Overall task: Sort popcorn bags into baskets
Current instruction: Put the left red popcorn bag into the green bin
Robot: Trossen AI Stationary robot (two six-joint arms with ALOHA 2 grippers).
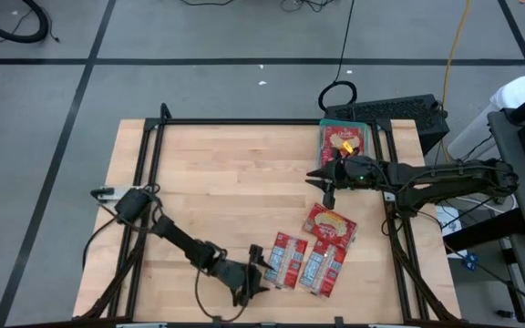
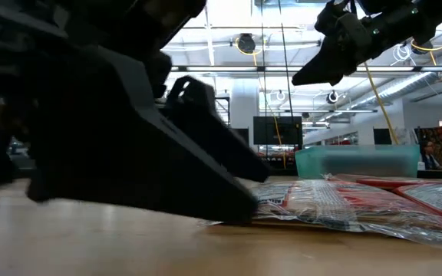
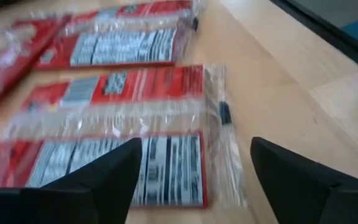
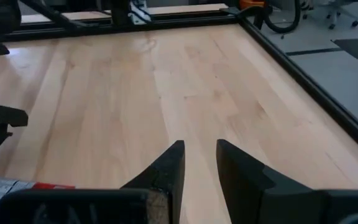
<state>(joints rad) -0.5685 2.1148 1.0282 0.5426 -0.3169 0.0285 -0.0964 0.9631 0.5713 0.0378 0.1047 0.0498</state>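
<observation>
The left tool point(image 1: 261, 270) was held spread at the bags point(image 1: 308, 260) near the counter's point(image 1: 226, 182) front edge; the right tool point(image 1: 322, 182) was kept nearly pressed together, empty, beside the basket point(image 1: 344, 138).

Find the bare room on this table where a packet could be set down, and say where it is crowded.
Free: the wide wood of the table between the left arm and the tray.

Crowded: the near right part, where the popcorn packets lie beside the left tool; the tray already holds packets.

The left pincer point(image 1: 261, 270) sits low near the table's point(image 1: 226, 173) front edge, fingers spread wide. The right pincer point(image 1: 324, 191) hangs raised toward the right side, fingers narrowly parted, empty.
</observation>
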